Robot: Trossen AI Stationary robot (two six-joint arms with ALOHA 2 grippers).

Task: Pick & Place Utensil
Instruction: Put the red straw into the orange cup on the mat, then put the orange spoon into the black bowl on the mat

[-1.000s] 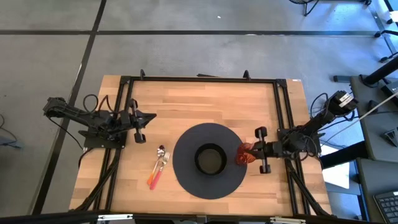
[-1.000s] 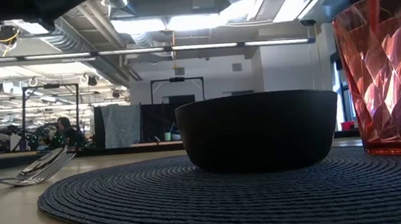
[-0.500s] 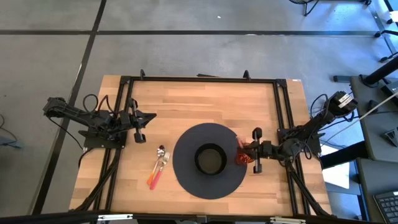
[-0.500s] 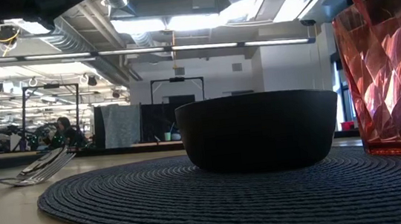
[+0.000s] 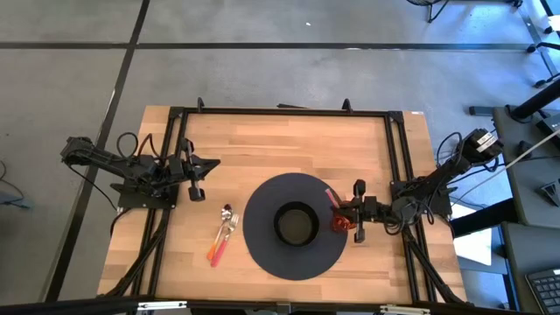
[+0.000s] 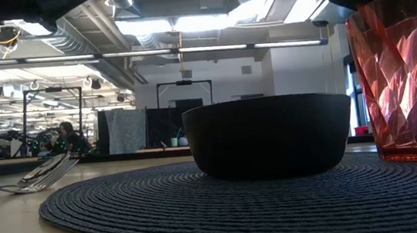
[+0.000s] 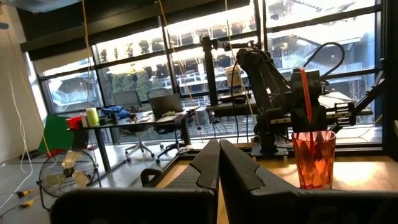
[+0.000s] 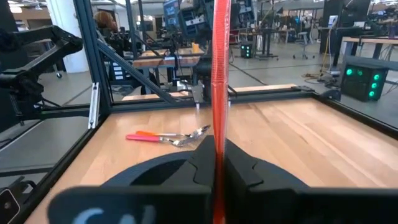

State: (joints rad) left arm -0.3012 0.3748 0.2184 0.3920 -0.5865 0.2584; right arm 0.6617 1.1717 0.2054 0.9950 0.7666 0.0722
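A red faceted cup point(image 5: 337, 222) stands on the right edge of a round dark mat point(image 5: 262, 210), beside a black bowl point(image 5: 296, 224). My right gripper point(image 5: 347, 213) is right above the cup, shut on a red straw point(image 8: 219, 81) whose lower part reaches down into the cup point(image 7: 313, 158). A spoon and a fork with pink and orange handles point(image 5: 223, 234) lie flat on the wood, left of the mat. My left gripper point(image 5: 197, 180) waits shut near the table's left edge, touching nothing. My right gripper pinches the red straw point(image 8: 217, 134) between its two fingers, coming about level from the table's right side, fingers across the straw. The straw leans, its free upper end point(image 5: 330, 193) sticking out above the fingers and its lower end inside the cup point(image 6: 402, 73).
The bowl point(image 6: 269, 137) sits at the mat's centre, close to the cup's left side. A dark metal frame point(image 5: 280, 112) runs along the table's far, left and right sides. Bare wood lies far of the mat and around the spoon and fork point(image 6: 40, 174).
My right gripper has moved a little toward the table's left and down, until it hangs right over the cup's rim. The red straw has tipped from upright to leaning, its upper end now toward the left and far side. The cup has stayed in place.
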